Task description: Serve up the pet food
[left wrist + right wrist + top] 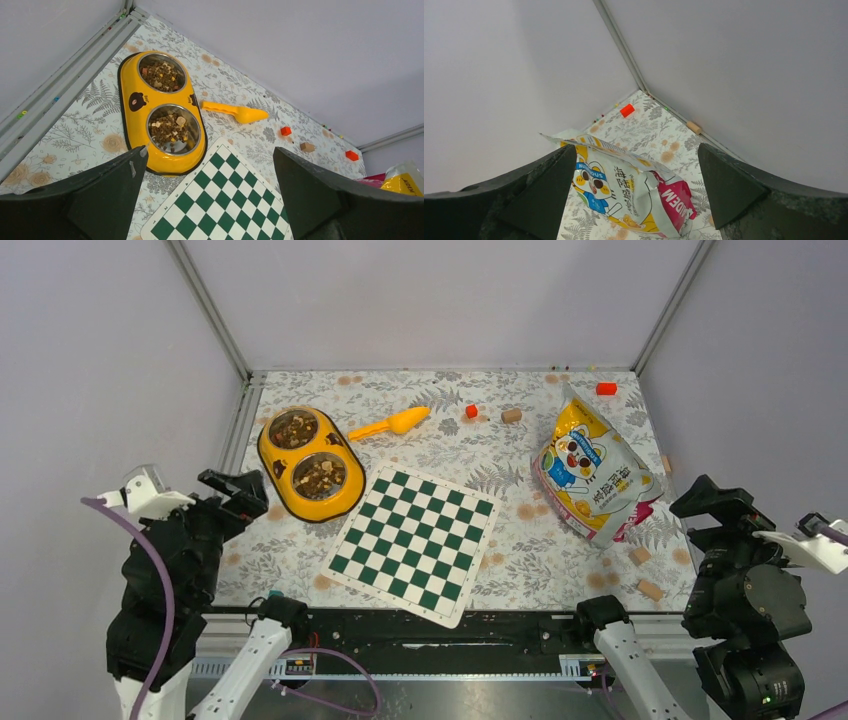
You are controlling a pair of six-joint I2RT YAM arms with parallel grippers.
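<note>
Plainly, both grippers point(210, 152) point(636, 150) gape wide — empty.

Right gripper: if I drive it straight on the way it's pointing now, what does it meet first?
The pet food bag lies straight ahead of the right gripper, framed by its open fingers. Probably its top edge first; depth is unclear.
</note>
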